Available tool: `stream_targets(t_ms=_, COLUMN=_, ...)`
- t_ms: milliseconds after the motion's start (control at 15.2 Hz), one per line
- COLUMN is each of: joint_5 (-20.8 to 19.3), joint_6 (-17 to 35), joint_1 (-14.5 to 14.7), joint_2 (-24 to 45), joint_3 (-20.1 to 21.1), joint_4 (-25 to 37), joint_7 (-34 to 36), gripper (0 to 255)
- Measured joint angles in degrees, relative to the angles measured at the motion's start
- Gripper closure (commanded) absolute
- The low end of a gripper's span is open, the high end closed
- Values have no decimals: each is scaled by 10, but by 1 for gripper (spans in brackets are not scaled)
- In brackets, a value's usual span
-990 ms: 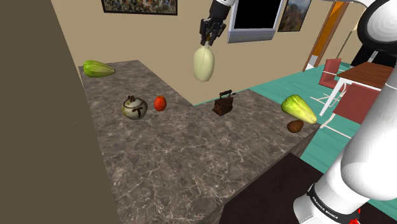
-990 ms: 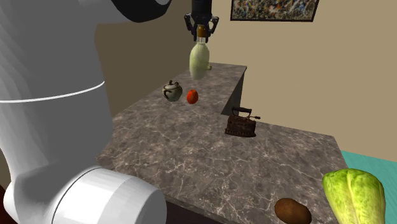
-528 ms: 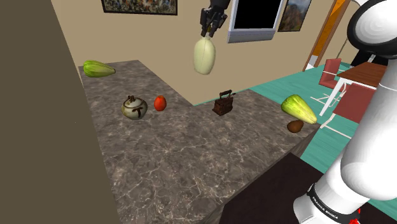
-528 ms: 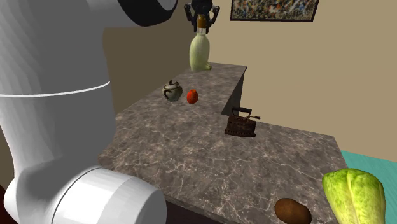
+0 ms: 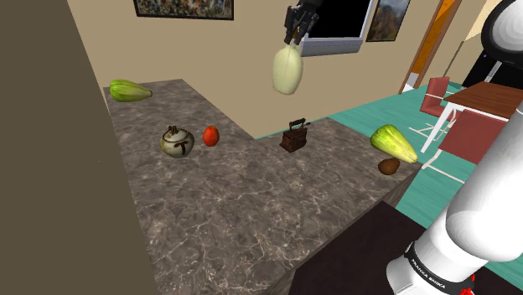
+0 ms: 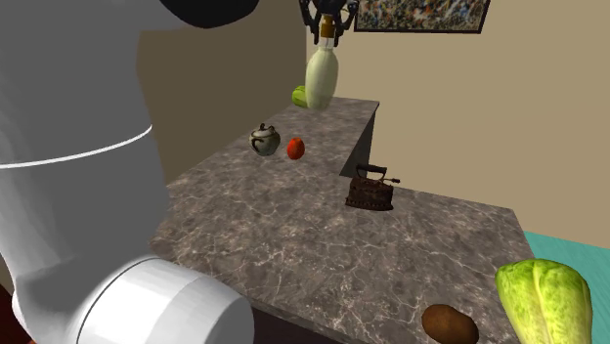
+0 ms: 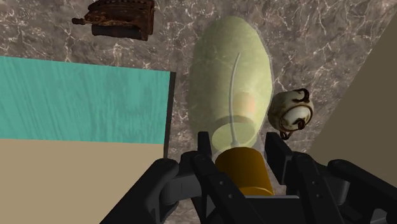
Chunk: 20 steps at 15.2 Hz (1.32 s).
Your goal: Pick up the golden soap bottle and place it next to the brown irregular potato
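Wrist view: my jaws clasp the soap bottle (image 7: 230,70). It hangs above the table (image 5: 218,209), far from the potato (image 5: 388,166).

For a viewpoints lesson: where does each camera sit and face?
Shoulder view: beside the stand, over the counter; white arm at right.
Second exterior view: close by the arm, along the counter; arm at left.
Wrist view: on the hand, looking down; gripper clasps the soap bottle.
All three share the soap bottle and iron.
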Motion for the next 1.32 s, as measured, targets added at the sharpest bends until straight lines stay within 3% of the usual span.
stream_targets(t_ms=396, joint_5=15, joint_6=3, joint_1=-37, joint_2=-60, joint_3=-36, joint_4=-75, joint_7=-75, gripper=255)
stream_targets(t_ms=726, joint_5=26, joint_6=-11, joint_1=-69, joint_2=-85, joint_3=-72, joint_4=-99, joint_7=-143, gripper=255)
stream_targets(t_ms=1320, joint_5=46, joint_6=-51, joint_1=-122, joint_2=-89, joint_3=-141, joint_4=-89, joint_7=-260, gripper=255)
